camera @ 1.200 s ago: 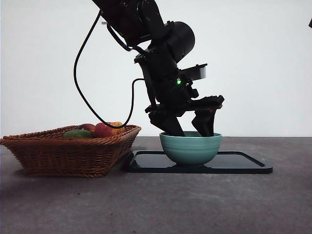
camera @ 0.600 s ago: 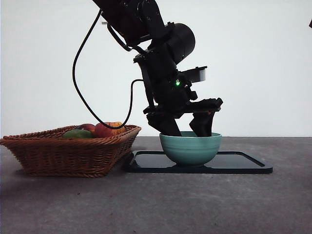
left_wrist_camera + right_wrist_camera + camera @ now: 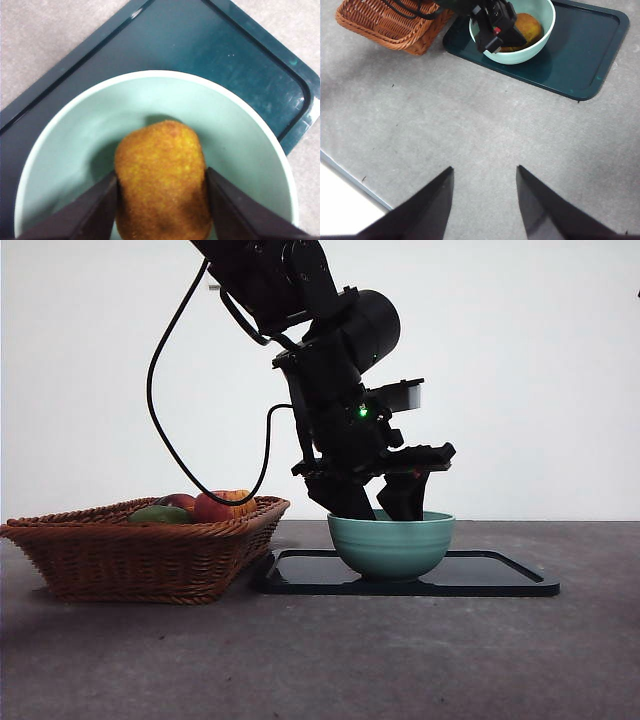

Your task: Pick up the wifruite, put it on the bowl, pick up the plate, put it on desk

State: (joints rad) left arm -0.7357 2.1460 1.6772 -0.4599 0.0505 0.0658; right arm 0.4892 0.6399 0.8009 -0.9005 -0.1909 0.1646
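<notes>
Desk point(image 3: 320, 660) bare in front; wicker basket point(image 3: 140, 555) holds an apple point(image 3: 212, 507) and green fruit point(image 3: 158, 514). Beside it, bowl point(image 3: 391, 544) sits on dark tray point(image 3: 500, 575). Left gripper point(image 3: 161, 200) is clamped on wifruite point(image 3: 161, 180) down inside bowl. Right gripper point(image 3: 484, 200) waits high over desk, jaws apart.

Wifruite point(image 3: 161, 180): golden-brown, finely speckled skin
Bowl point(image 3: 391, 545): mint-teal outside, paler inside and rim
Tray point(image 3: 490, 575): dark teal, glossy
Basket point(image 3: 140, 550): reddish-brown woven wicker
Basket fruit point(image 3: 195, 507): green, red, orange-yellow
Counter point(image 3: 320, 660): mottled grey-brown, matte
Left claw point(image 3: 161, 200), right claw point(image 3: 485, 200): black
</notes>
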